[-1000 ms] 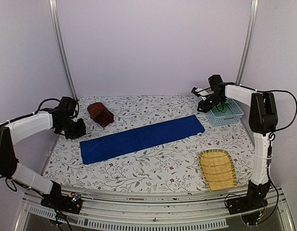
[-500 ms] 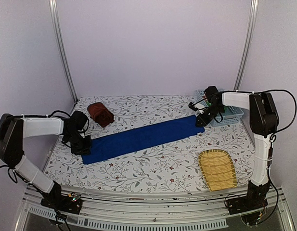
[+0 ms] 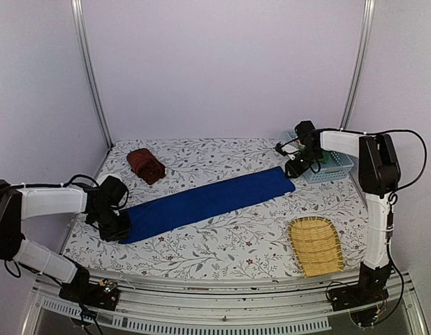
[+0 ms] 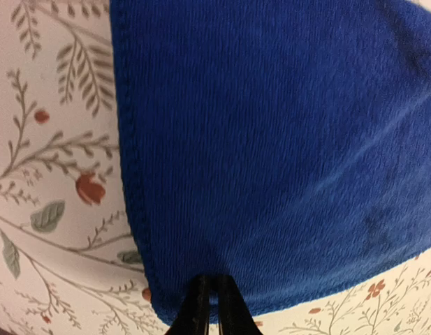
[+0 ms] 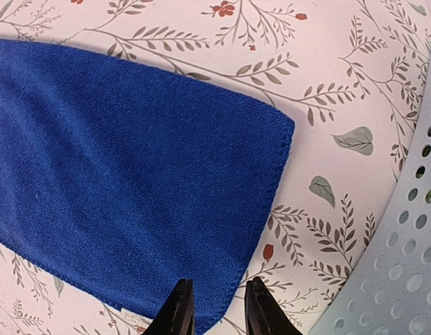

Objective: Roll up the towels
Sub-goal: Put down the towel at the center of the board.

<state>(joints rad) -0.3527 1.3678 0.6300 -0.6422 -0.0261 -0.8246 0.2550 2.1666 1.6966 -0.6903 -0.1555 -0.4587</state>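
The blue towel (image 3: 205, 201) lay flat as a long strip slanting across the table (image 3: 222, 241), from near left to far right. I judged this to be the spread-out start needed for rolling it end to end. The left gripper (image 3: 117, 227) sat at its near-left end. In the left wrist view the jaws were pressed almost together on the short hem, apparently pinching it, probably to pull that corner straight before letting it go. The right gripper (image 3: 293, 169) was at the opposite end, just beside the basket (image 3: 335, 173). Its fingers (image 5: 179, 310) stood apart over the corner of the cloth, gripping nothing, perhaps placed to steady the far end and keep the strip straight. The brown towel (image 3: 146, 165) sat as a bundle at the far left, apart from both arms, seemingly done already. The tray (image 3: 315, 246) lay at the near right, with nothing on it.
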